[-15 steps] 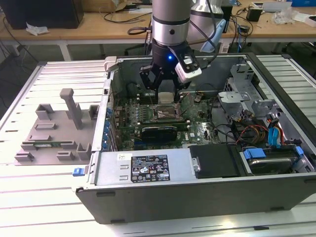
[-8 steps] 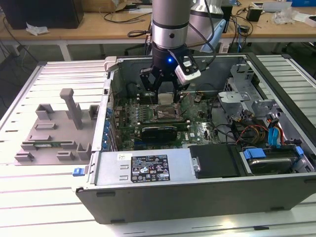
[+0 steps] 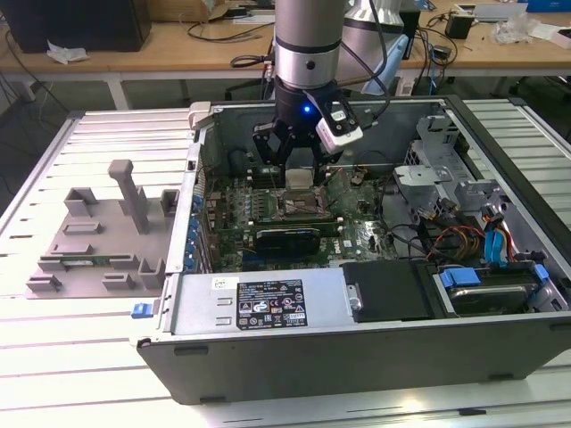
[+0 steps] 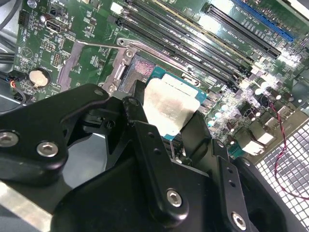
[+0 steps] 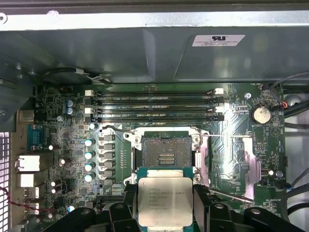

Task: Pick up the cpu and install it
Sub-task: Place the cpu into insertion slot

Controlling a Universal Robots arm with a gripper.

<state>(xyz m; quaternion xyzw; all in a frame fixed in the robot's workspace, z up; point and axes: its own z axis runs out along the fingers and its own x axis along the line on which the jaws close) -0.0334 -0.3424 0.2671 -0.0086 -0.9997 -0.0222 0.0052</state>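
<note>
**CPU in gripper, over open socket, not seated**

- The gripper (image 3: 299, 172) is down inside the open PC case (image 3: 268, 308), over the motherboard (image 3: 357, 234).
- The fingers (image 4: 136, 108) pinch the cpu (image 5: 165, 200) by two opposite edges. Its silver lid faces both wrist cameras and the green rim shows past the lid.
- In the second wrist view the cpu (image 4: 170, 104) sits flat between the black fingers, clear of the links behind it.
- The socket (image 5: 165, 152) is open, with the contact field exposed and nothing in it. The bright metal piece (image 5: 251, 166) lying beside it looks like the flipped-back load plate, but I'm not sure from this angle.
- In the first wrist view the cpu overlaps the socket's near frame edge and leaves most of the contact area uncovered. I can't tell how high it is above the frame.
- In the exterior view the cpu (image 3: 299, 177) shows as a pale square under the gripper, with the socket (image 3: 300, 207) just below it in the picture.
- The memory slots (image 5: 154, 104) run along the far side of the socket. The coin cell (image 5: 261, 115) sits off to one corner of the board.
- A grey fixture tray (image 3: 98, 241) sits on the slatted table (image 3: 53, 357), outside the case at the exterior view's left.
</note>
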